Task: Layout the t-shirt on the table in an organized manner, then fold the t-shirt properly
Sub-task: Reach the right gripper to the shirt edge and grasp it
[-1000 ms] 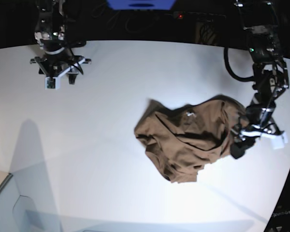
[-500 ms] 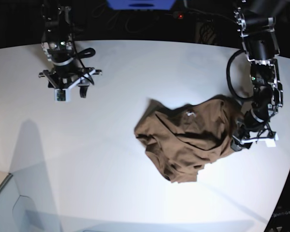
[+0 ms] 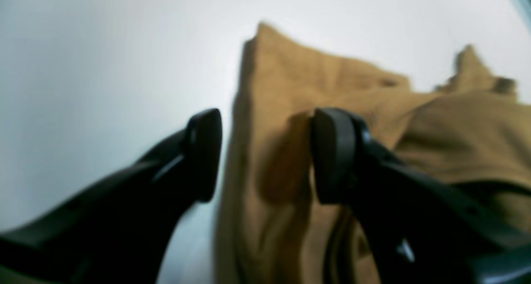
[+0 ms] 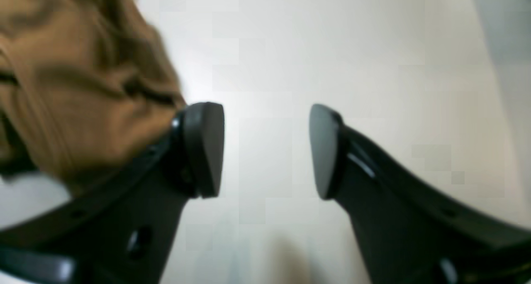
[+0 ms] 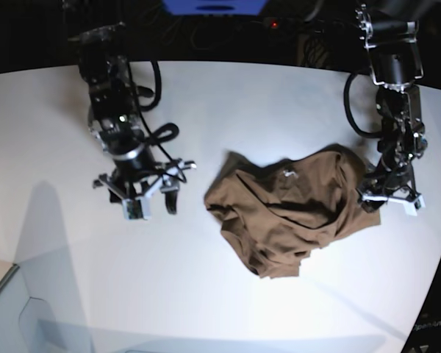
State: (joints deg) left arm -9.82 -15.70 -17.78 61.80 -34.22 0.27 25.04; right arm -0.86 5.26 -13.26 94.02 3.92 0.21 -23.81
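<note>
T-shirt (image 5: 290, 213) crumpled on table (image 5: 228, 110)

The t-shirt (image 5: 290, 213) is plain brown with no print, tan-ochre up close in the wrist views, darker in its creases, with a small white tag (image 5: 287, 173) at the collar. The worktop (image 5: 206, 103) is glossy white, shading to pale grey, with a bright glare patch near the shirt. Both arms are black with white and silver fittings; the left hand (image 3: 265, 155) and right hand (image 4: 265, 151) have matte black fingers. Behind the worktop the background is black, with a blue panel (image 5: 214, 6) and a small red light (image 5: 275, 25).
</note>
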